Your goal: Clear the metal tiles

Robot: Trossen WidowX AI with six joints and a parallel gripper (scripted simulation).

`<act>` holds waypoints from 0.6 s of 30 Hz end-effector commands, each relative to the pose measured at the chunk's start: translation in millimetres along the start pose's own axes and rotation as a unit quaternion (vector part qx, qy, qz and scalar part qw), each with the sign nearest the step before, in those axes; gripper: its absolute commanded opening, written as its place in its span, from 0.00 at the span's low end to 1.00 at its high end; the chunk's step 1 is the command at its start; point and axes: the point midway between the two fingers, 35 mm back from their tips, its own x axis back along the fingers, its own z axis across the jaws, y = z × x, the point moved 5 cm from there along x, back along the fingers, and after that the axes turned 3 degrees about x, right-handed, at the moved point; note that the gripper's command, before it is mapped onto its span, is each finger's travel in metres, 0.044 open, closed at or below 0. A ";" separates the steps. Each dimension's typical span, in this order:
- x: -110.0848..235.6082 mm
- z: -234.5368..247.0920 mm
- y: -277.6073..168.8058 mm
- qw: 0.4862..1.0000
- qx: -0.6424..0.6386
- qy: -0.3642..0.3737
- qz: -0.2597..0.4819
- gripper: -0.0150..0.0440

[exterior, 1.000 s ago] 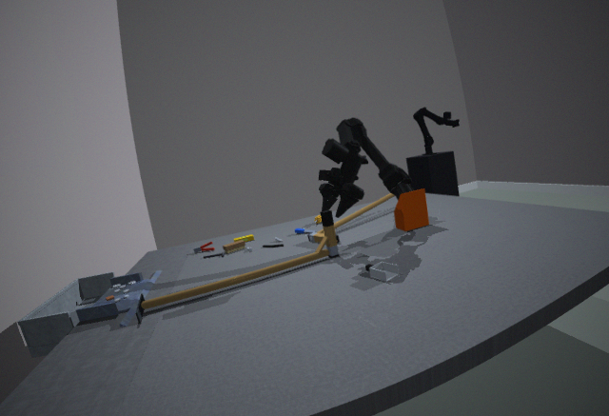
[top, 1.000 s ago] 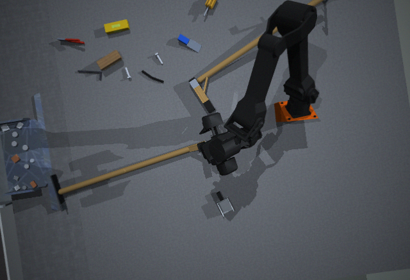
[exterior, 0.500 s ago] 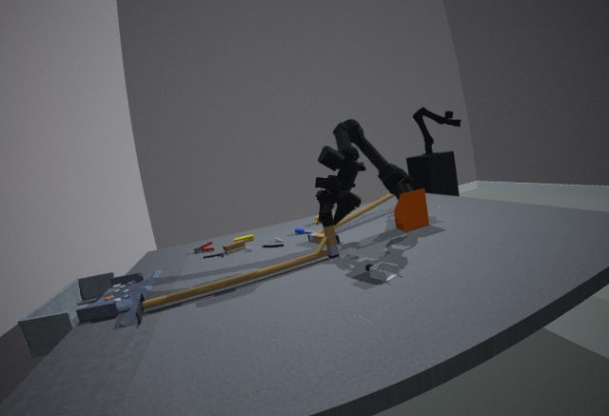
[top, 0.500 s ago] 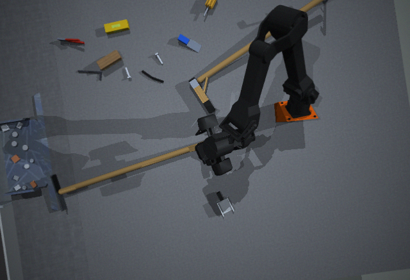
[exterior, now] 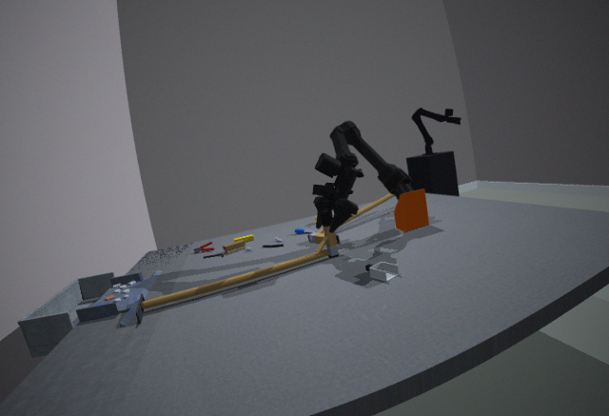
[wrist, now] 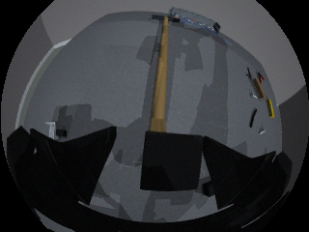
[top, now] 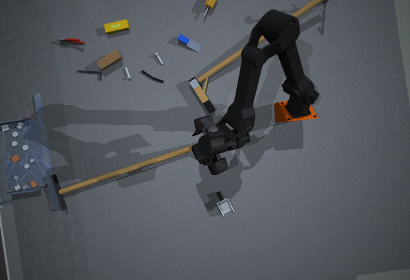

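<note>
The long scraper [top: 142, 164] [exterior: 236, 281] [wrist: 162, 72] lies along the table, its dark blade [top: 56, 184] by the near edge of the steel bench plate [top: 41, 157] [exterior: 135, 297]. An upright wooden grip post with a black top [wrist: 171, 161] stands at its near end. My gripper [top: 202, 151] [exterior: 326, 228] [wrist: 160, 136] is open, pointing down, with a fingertip on each side of the post and gaps between post and fingers. Several grey and copper-coloured tiles, such as one copper square [top: 15, 157], lie on the plate. The catch box [exterior: 49, 330] is beyond it; its inside is mostly hidden.
A second long-handled tool [top: 221, 65] lies behind, its wooden grip post [top: 201, 95] near my arm. A small clear bracket [top: 225, 206] [exterior: 384, 271] lies on the other side. Pliers [top: 74, 40], a yellow block [top: 116, 25], a brown block [top: 109, 59] and bolts lie farther off.
</note>
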 end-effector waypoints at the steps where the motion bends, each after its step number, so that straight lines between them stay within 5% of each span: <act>1: 1.2 0.4 0.5 1.000 0.000 0.000 -0.001 0.87; 11: 1.2 0.4 0.5 1.000 0.000 0.000 -0.001 0.42; 18: 1.3 0.3 0.5 1.000 0.000 0.000 -0.001 0.31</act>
